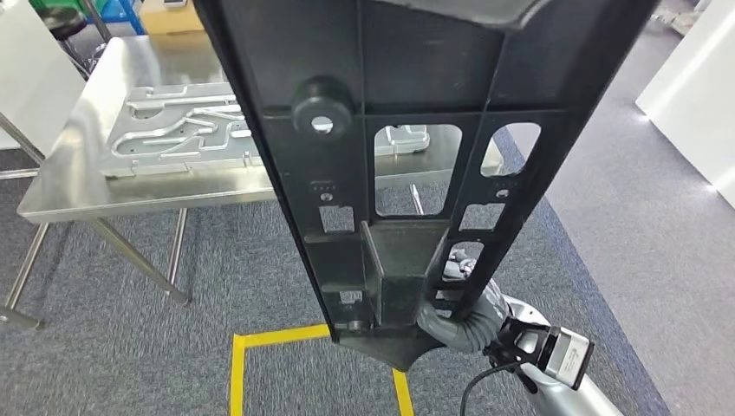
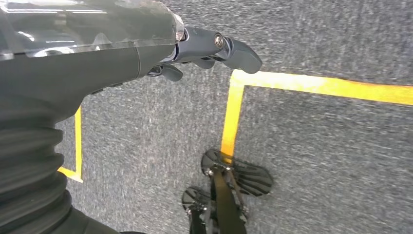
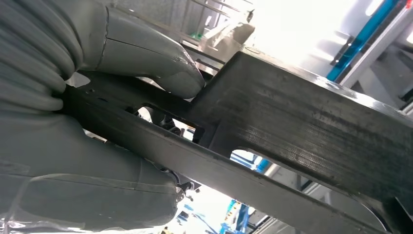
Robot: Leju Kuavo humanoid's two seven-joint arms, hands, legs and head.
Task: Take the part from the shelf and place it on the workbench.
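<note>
A large black plastic part [image 1: 407, 104] with ribs and cut-outs stands upright close in front of the head view and hides much of the scene. My right hand [image 1: 464, 264] grips its lower end from behind, largely hidden by it; in the right wrist view the thumb [image 3: 156, 63] and fingers [image 3: 97, 195] clamp one of the part's [image 3: 302, 122] bars. The steel workbench [image 1: 87, 186] stands ahead to the left, beyond the part. My left hand [image 2: 214, 48] hangs over the carpet and holds nothing, its fingers loosely apart.
A machined metal plate [image 1: 173, 130] with grooves lies on the workbench top. Yellow tape lines [image 1: 238, 364] mark the grey carpet near my feet. A cardboard box [image 1: 169, 17] and blue frames sit behind the bench. A white panel [image 1: 693, 95] stands at the right.
</note>
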